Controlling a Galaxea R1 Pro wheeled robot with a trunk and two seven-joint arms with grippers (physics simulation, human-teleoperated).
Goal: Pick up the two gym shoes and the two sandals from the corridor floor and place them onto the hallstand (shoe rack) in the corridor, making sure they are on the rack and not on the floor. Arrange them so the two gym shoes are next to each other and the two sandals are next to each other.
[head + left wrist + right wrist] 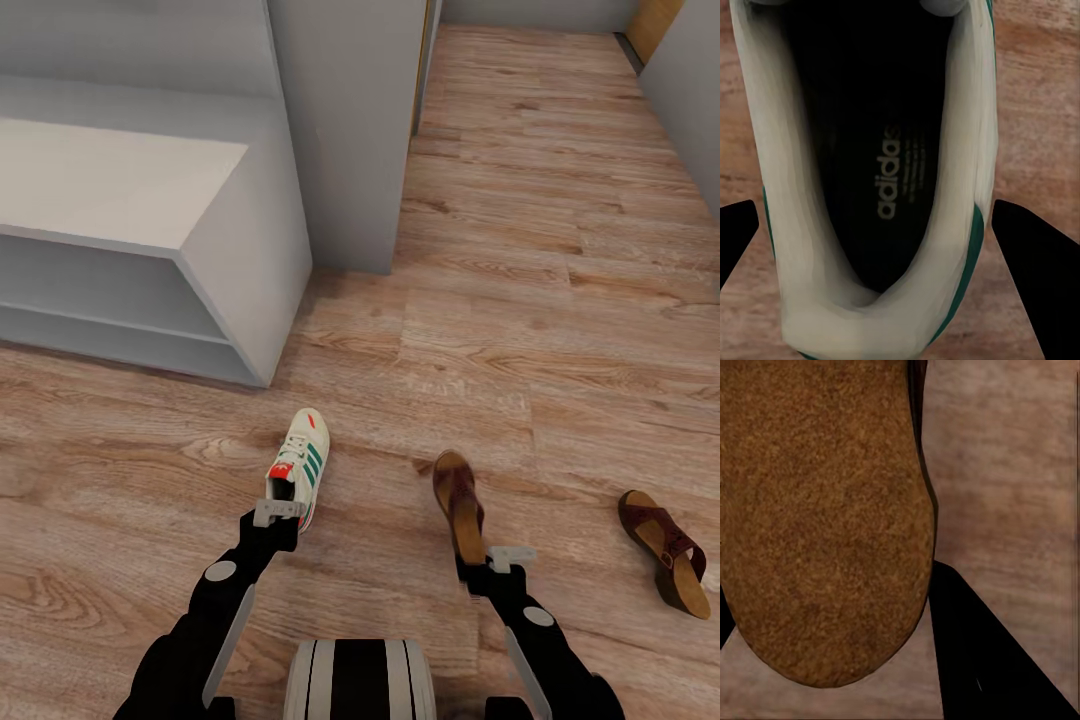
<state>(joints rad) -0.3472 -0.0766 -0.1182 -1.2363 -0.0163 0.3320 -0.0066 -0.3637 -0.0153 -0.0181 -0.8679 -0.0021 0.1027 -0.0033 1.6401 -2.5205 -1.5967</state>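
Adidas-marked gym shoe (862,187) sits btwn open left fingers (1027,255); right fingers' (975,660) state unclear, by sandal (825,517).

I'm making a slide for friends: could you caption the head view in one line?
Above a wooden corridor floor, the left pincer reaches a gym shoe, the right pincer a sandal.

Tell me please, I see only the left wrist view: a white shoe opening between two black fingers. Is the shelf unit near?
Observer: Yes, the pale grey shelf unit stands beyond the white sneaker with green stripes.
Operator: Where is the right gripper?
Observer: The right gripper is at the heel of a dark brown leather sandal.
Operator: Any other sandal?
Observer: A second brown sandal lies on the wood floor, further right.
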